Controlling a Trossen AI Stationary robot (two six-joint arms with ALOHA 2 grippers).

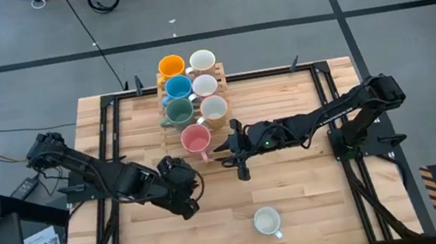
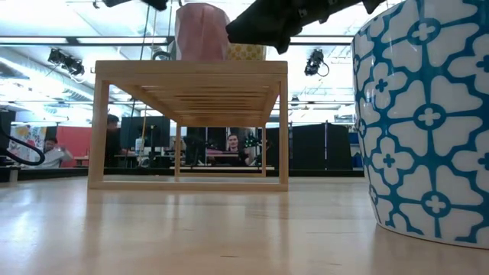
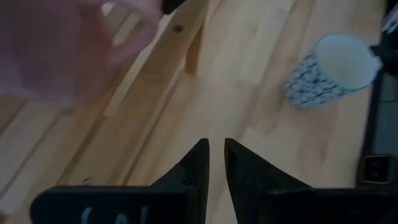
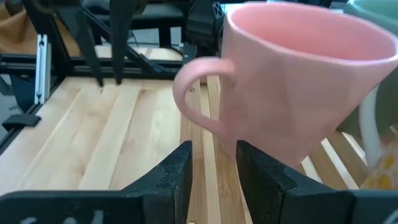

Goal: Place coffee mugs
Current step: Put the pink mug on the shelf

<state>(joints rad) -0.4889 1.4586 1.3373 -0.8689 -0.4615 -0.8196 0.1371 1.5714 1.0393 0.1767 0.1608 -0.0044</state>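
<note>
Pink mug [image 1: 195, 138] on rack; lone mug [image 1: 267, 221] white w/ blue floral.

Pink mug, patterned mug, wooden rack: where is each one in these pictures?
Pink mug [image 4: 292, 81]: right wrist view, on its side wall.
Patterned mug [image 1: 266, 220]: high view, on its open top.
Wooden rack [image 2: 191, 70]: low view, on its front top rail.

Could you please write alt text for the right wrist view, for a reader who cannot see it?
A pink mug with a loop handle fills the view, standing on a slatted wooden rack just ahead of the right claw, whose two dark fingers stand slightly apart and empty. A wooden tabletop lies beyond.
</note>
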